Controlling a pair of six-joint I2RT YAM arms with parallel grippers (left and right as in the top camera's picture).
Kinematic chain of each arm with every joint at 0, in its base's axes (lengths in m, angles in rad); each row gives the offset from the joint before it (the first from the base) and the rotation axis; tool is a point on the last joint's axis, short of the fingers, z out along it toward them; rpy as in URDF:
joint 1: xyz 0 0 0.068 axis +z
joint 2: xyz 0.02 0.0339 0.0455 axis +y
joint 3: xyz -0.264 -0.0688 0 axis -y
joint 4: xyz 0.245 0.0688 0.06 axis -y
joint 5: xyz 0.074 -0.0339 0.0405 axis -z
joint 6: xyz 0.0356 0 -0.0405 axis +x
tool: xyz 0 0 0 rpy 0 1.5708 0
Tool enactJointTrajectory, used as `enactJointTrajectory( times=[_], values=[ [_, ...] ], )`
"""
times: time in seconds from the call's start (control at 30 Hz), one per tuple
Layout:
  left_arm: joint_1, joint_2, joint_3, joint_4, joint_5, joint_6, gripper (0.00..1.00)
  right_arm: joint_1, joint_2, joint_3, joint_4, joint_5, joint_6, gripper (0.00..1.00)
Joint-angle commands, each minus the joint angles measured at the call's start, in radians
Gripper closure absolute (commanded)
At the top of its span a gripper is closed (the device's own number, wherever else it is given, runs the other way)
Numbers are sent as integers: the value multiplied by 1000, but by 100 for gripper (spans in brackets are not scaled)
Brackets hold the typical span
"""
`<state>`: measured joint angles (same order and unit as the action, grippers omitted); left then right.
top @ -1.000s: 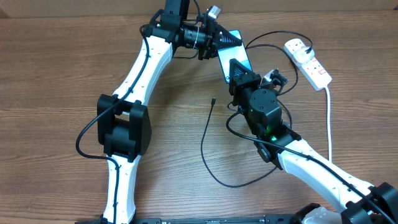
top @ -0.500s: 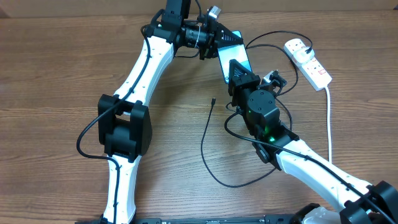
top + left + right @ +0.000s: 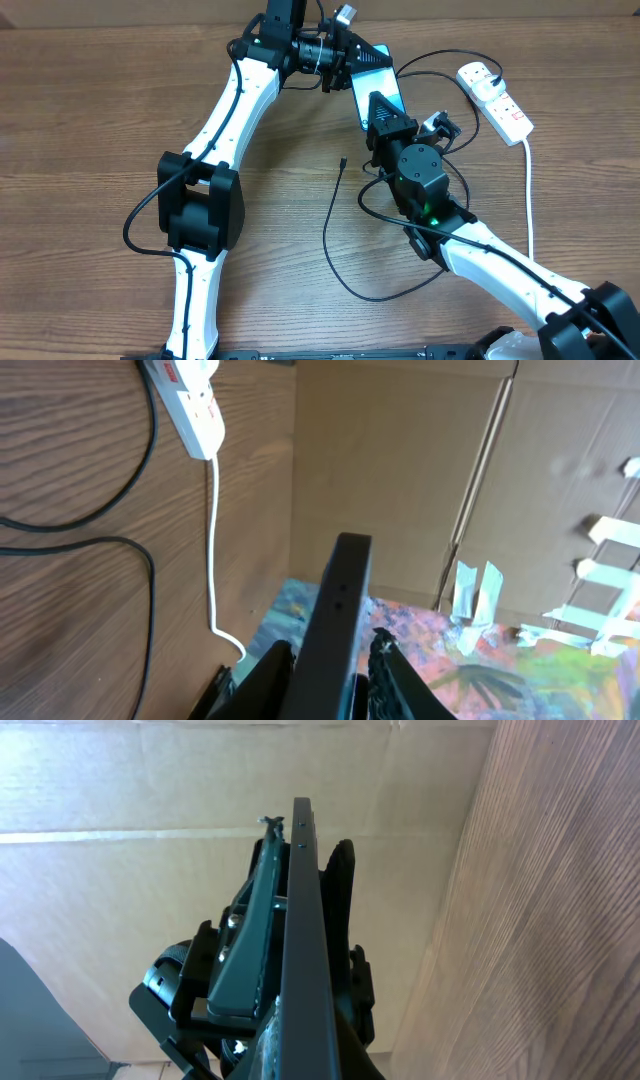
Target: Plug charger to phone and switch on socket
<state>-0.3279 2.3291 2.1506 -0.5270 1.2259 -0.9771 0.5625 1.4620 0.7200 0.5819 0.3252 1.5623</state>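
The phone (image 3: 381, 87), with its cyan screen, is held off the table between both grippers. My left gripper (image 3: 352, 58) is shut on its far end and my right gripper (image 3: 381, 113) is shut on its near end. In the left wrist view the phone (image 3: 341, 610) shows edge-on between the fingers (image 3: 330, 652). In the right wrist view it (image 3: 300, 910) is also edge-on in the jaws (image 3: 305, 1045). The charger's tiny connector (image 3: 342, 160) lies loose on the table, and its thin black cable (image 3: 330, 240) loops under the right arm. The white socket (image 3: 496, 98) lies at the far right and also shows in the left wrist view (image 3: 190, 400).
The socket's thick white cord (image 3: 529, 190) runs toward the front along the right side. A black cable loop (image 3: 440, 58) lies between the phone and the socket. Cardboard walls (image 3: 400, 450) stand behind the table. The table's left half is bare wood (image 3: 90, 120).
My left gripper and the phone's far end have shifted slightly toward the far side of the table. The right gripper keeps its hold. The charger cable has not moved.
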Motion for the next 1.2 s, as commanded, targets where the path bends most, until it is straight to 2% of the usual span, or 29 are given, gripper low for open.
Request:
enactJointTrajectory(
  times=[0.0, 0.1, 0.17, 0.47, 0.63, 0.8, 0.9, 0.93, 0.97, 1.03, 1.17],
  values=[
    [-36, -2, 19, 5, 31, -23, 81, 6, 43, 44, 0, -53, -21, 96],
    [-36, -2, 19, 5, 11, -26, 85, 12, 51, 48, 1, -64, -21, 96],
    [-33, -2, 19, 6, -3, -29, 96, 14, 51, 48, -9, -72, -21, 96],
    [-8, -2, 19, 77, -78, -67, 96, 14, 51, 48, -27, -144, -26, 96],
    [8, -2, 19, 147, -98, -68, 96, 14, 51, 48, -29, -144, -83, 60],
    [56, -1, 19, 143, -101, -53, 95, 9, 46, 48, -29, -145, -209, 37],
    [107, -1, 19, 143, -83, -14, 96, 7, 27, 48, -35, -190, -363, 17],
    [142, -1, 18, 143, -55, 39, 96, 7, 11, 48, -67, -236, -436, 3],
    [159, -2, 19, 143, -34, 73, 96, 7, 1, 48, -101, -257, -466, 0],
    [200, -2, 19, 138, 26, 127, 96, 7, -18, 54, -191, -297, -519, 0],
    [272, -2, 19, 134, 145, 141, 96, 7, -32, 115, -451, -357, -644, 0]
  ],
)
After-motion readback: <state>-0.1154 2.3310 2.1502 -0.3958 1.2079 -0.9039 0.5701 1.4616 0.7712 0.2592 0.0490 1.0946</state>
